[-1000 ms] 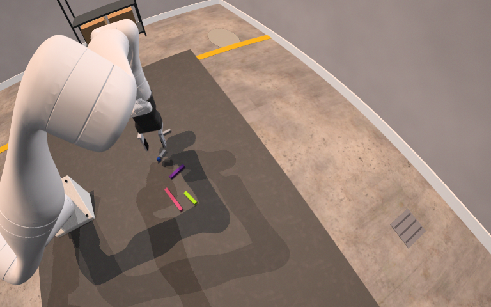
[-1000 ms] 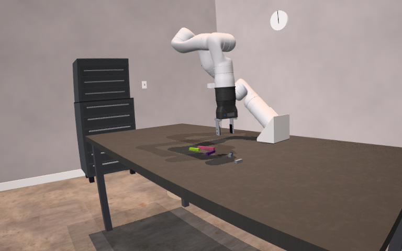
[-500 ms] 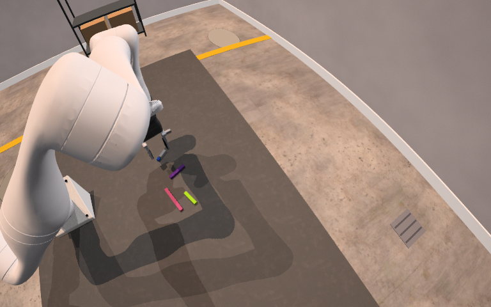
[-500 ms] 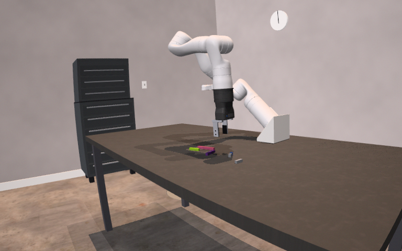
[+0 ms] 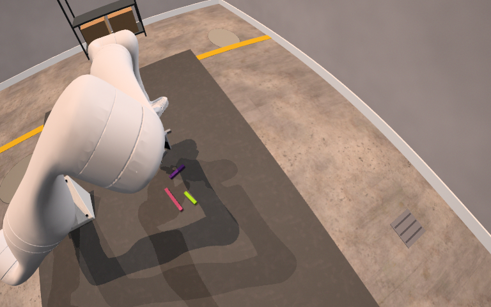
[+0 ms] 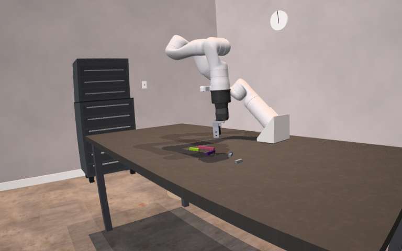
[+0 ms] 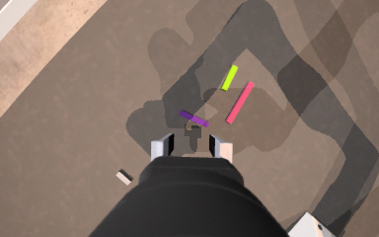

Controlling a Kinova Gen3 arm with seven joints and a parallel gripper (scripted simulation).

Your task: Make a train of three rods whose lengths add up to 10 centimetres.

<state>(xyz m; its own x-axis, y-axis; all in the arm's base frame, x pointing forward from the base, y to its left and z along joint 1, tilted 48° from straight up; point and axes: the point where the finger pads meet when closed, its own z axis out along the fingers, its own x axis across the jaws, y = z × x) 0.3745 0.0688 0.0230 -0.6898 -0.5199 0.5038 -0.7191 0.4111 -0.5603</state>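
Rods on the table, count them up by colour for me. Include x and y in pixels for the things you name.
Pink rod (image 5: 173, 199) (image 6: 205, 147) (image 7: 240, 103): 1
Lime rod (image 5: 190, 197) (image 6: 193, 149) (image 7: 230, 78): 1
Purple rod (image 5: 177, 171) (image 6: 210, 152) (image 7: 193, 118): 1
Blue rod (image 6: 231, 152): 1
Grey rods: 2, the outlying grey rod (image 5: 167, 130) (image 6: 238, 160) (image 7: 123, 178) and the grey rod by the blue one (image 6: 229, 155)
Total: 6

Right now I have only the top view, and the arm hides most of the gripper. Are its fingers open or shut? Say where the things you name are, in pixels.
Observer: Open. The wrist view shows the gripper (image 5: 165, 151) (image 6: 218, 137) (image 7: 191, 141) with its fingers standing wide apart.
Operator: I can't find a blue rod. Is there one?
Observer: Yes, the exterior view shows a small blue rod (image 6: 231, 153) on the table, between the purple rod (image 5: 176, 171) (image 6: 210, 152) (image 7: 193, 118) and the outlying grey rod (image 5: 167, 130) (image 6: 238, 161) (image 7: 123, 178).
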